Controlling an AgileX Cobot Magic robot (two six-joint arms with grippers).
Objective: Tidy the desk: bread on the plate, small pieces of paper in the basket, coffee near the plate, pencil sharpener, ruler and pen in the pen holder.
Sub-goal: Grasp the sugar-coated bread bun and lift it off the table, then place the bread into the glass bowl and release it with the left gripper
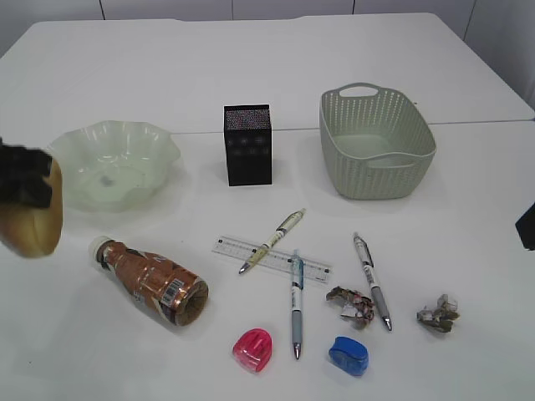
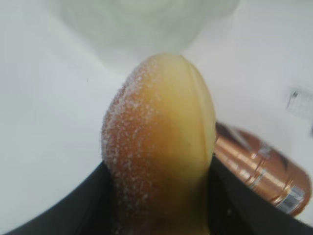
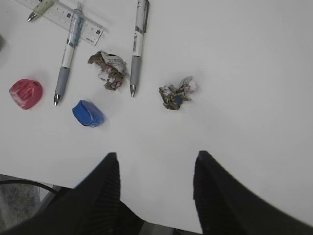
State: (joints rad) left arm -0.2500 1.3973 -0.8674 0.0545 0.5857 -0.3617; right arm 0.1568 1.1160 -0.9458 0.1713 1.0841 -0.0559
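The oval golden-brown floury bread [image 2: 159, 147] sits clamped in the left end effector [image 1: 25, 188], raised beside the empty pale green ruffled glass plate [image 1: 159, 138]. The right end effector [image 3: 155, 169] hangs half-open, holding nothing. Coffee, papers, pens, ruler and sharpeners all remain unsorted on the white worktop [image 1: 468, 234].

From the pen holder [image 1: 247, 144]: plate [image 1: 159, 138] at nine o'clock, basket [image 1: 376, 175] at three, ruler [image 1: 272, 258] at six, coffee [image 1: 155, 281] lying at seven, sharpeners nearest the front.
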